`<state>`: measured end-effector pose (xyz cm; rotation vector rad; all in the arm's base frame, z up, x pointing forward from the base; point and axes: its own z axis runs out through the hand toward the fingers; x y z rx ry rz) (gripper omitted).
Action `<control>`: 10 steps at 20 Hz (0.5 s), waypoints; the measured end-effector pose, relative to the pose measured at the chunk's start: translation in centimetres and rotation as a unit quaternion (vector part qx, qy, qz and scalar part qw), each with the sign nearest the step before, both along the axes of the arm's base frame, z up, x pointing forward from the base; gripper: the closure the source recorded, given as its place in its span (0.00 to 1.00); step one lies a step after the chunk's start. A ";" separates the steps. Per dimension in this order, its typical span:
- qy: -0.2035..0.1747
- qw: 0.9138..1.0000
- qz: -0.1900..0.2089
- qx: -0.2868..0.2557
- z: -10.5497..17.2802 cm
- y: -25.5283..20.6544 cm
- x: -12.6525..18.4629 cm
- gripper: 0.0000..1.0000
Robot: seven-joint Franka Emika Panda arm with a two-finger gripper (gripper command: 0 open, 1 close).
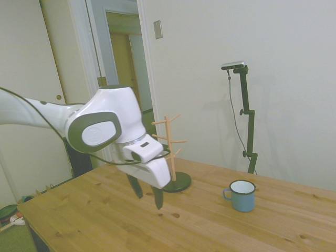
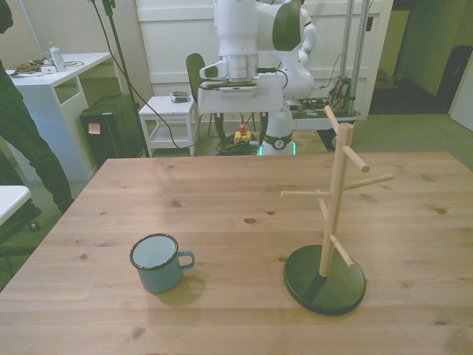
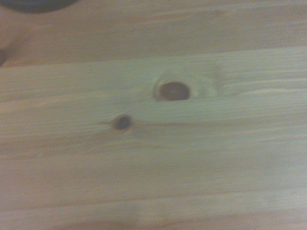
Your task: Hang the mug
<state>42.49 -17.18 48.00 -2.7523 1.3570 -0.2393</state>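
Note:
The light-blue mug (image 1: 242, 196) (image 2: 157, 263) stands upright on the wooden table (image 2: 222, 207), its handle pointing toward the front view's right. A wooden peg rack (image 1: 172, 148) (image 2: 336, 194) on a dark round base (image 2: 325, 280) stands apart from it, to the front view's right. My gripper (image 1: 148, 195) (image 2: 238, 127) hangs open above the table's far part, well away from the mug and holding nothing. The wrist view shows only bare wood with two knots and an edge of the dark base (image 3: 33, 4).
A person in dark clothes (image 2: 21, 140) stands by the table's corner at the front view's left. Behind the table are a chair (image 2: 198, 78), a small white side table (image 2: 168, 111) and a white desk (image 2: 44, 81).

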 end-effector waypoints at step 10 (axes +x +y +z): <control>0.007 1.000 -0.023 0.008 2.4 -11.7 10.3 0.00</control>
